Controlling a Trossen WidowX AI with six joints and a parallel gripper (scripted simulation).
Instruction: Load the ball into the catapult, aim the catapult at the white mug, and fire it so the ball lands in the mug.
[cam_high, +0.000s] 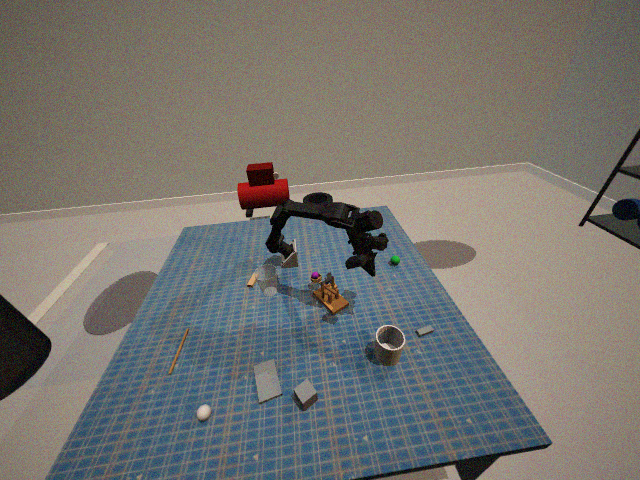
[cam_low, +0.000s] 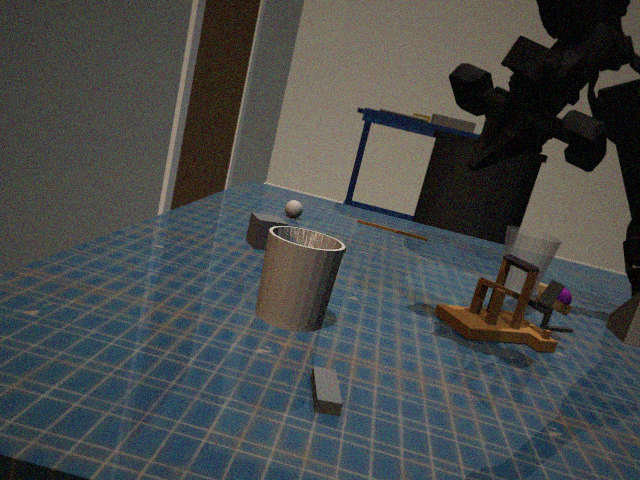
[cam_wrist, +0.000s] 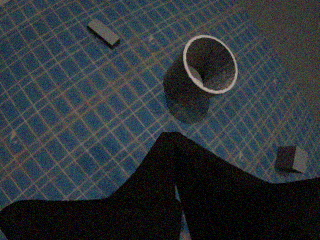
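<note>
Claw: I've got the claw (cam_high: 373, 273) (cam_low: 474, 167) (cam_wrist: 168, 139) pressed together, tips meeting, nothing btwn them; it hangs above the table (cam_high: 222, 320) (cam_low: 170, 361) (cam_wrist: 65, 130), tilted down.
Purple ball: right there in the cup of the catapult (cam_high: 338, 303) (cam_low: 485, 330), lower than the claw & apart from it; that's the purple ball (cam_high: 315, 275) (cam_low: 565, 296), loaded.
Catapult: standing on the table, below claw height, no contact w/ my fingers.
White mug: dead ahead of the tips in my wrist view, the white mug (cam_high: 390, 353) (cam_low: 297, 289) (cam_wrist: 175, 87) stands upright, well apart from the catapult; no ball visible in it.
Gray bar: past the tips, L side of wrist view, gray bar (cam_high: 424, 331) (cam_low: 326, 390) (cam_wrist: 103, 34) lying flat nr the mug.
Gray block: R side of wrist view, gray block (cam_high: 305, 395) (cam_low: 258, 232) (cam_wrist: 290, 159), well apart from claw.
Green ball: lower than the claw, green ball (cam_high: 395, 260) on the table, no contact.
</note>
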